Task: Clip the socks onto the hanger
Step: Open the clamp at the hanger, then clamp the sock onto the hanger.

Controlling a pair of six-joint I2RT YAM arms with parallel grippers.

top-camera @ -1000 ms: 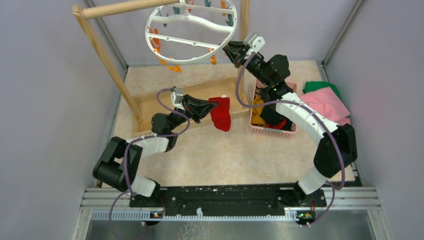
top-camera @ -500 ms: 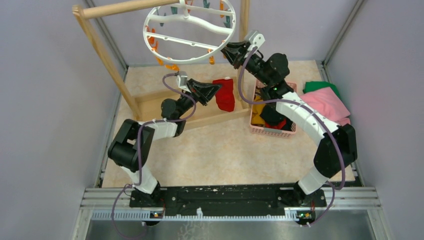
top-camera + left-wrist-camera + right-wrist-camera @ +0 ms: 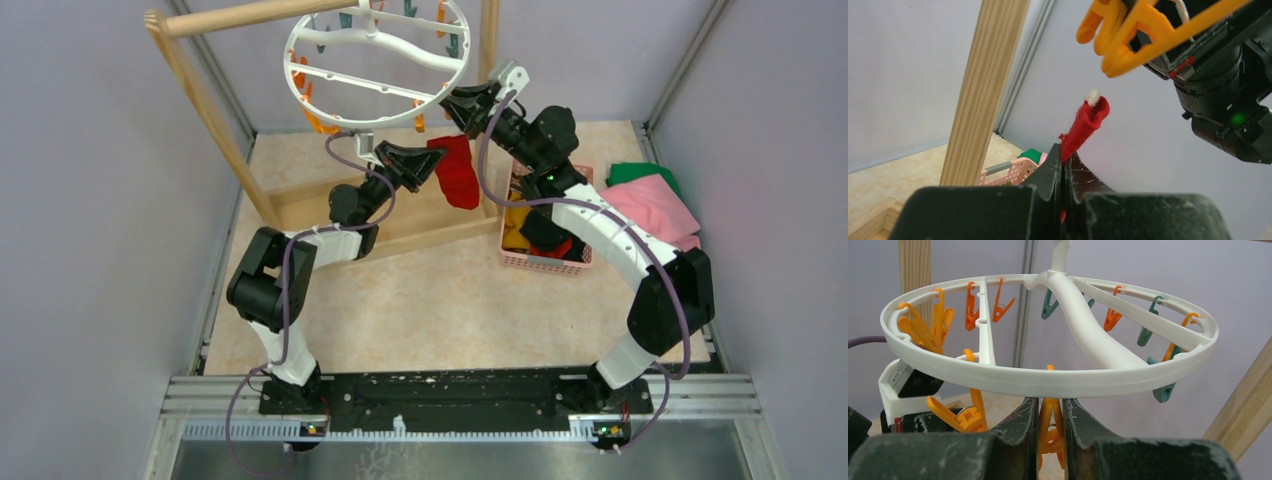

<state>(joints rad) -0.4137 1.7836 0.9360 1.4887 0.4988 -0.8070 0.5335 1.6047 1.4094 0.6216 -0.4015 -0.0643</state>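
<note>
My left gripper (image 3: 432,163) is shut on a red sock (image 3: 458,172), which hangs from it just below the hanger's near rim. In the left wrist view the sock's tip (image 3: 1089,120) sticks up from my shut left gripper (image 3: 1065,157), right under an orange clip (image 3: 1133,31). The hanger (image 3: 372,62) is a white ring with cross spokes and dangling orange and teal clips. My right gripper (image 3: 448,103) sits at its near right rim. In the right wrist view my right gripper (image 3: 1050,407) is shut on an orange clip (image 3: 1050,427) under the white rim (image 3: 1058,381).
The hanger hangs from a wooden frame rack (image 3: 205,100) with a base (image 3: 400,225) on the table. A pink basket (image 3: 545,262) with more socks stands at the right. Folded pink (image 3: 655,208) and green (image 3: 640,172) cloths lie beyond it.
My left arm has carried the red sock up and toward the back, from mid-table to just below the hanger's near rim. The right gripper has stayed on its clip.
</note>
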